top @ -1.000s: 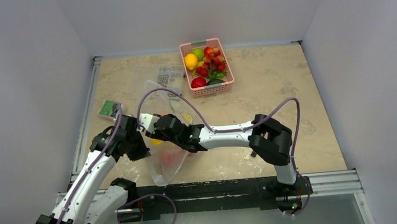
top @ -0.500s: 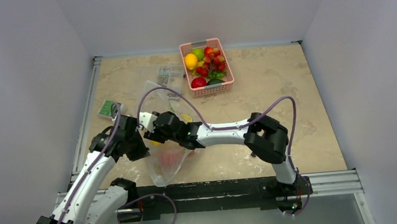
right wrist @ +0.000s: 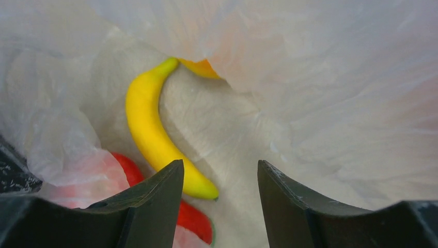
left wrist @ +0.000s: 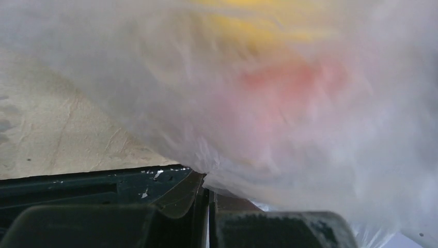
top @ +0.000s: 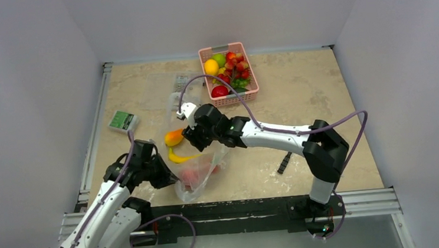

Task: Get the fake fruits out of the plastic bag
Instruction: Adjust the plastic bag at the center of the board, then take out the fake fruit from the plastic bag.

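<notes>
Fake fruits (top: pixel 194 174), red ones, lie inside the plastic bag (top: pixel 188 191), toward 7 o'clock on the table (top: pixel 321 92). Left fingers (left wrist: pixel 178 199), at the bag's 9 o'clock, are pressed together on its edge. Right fingers (right wrist: pixel 155 196) hang apart and empty at its 12 o'clock. A pink basket (top: pixel 244 97) sits at the table's 12 o'clock.

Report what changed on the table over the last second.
The right hand pulled away from the left hand toward the right side, its fingers opening wider; it holds nothing. The left hand drew back toward the near edge, still pinching the bag, which bunched up with it. A banana and an orange fruit now show plainly. The basket stayed put.
</notes>
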Motion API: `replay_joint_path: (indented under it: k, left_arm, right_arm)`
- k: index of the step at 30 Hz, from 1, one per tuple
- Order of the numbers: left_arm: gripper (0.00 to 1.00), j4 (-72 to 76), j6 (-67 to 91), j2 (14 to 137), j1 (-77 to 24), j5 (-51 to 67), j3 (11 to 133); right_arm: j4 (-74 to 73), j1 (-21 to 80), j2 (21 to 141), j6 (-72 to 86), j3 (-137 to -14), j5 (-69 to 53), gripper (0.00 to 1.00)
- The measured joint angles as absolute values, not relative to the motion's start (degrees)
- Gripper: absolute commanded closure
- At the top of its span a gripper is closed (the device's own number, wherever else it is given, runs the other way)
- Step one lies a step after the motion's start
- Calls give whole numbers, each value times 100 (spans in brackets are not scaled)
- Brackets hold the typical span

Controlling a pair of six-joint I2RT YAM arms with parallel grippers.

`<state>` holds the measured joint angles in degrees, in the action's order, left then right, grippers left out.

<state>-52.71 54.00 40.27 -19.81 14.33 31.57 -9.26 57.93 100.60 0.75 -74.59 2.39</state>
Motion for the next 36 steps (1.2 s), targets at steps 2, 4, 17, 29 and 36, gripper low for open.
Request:
replay_joint_path:
  k: [2,4,17,29,36]
  left_arm:
    - [100,-5070,5518,4195,-2018,1579,2921]
    - [100,-4925,5612,4300,-2088,1627,2766]
    - [100,-3909,5948,5673,-2342,1131,2237]
    - [100,-4228,5955,5151,-2370,537,2368]
    - [100,-4499,5942,5057,-2370,287,2569]
  right_arm:
    - [-1138,5806,10073,200,-7345,235,48]
    - [-1297,5828,10092,303,-7212,217,48]
    - [-1,5859,10141,701,-6243,-222,42]
    - [537,5876,10309,327,-6455,-709,27]
    - [757,5968,11052,-34,-7142,-871,25]
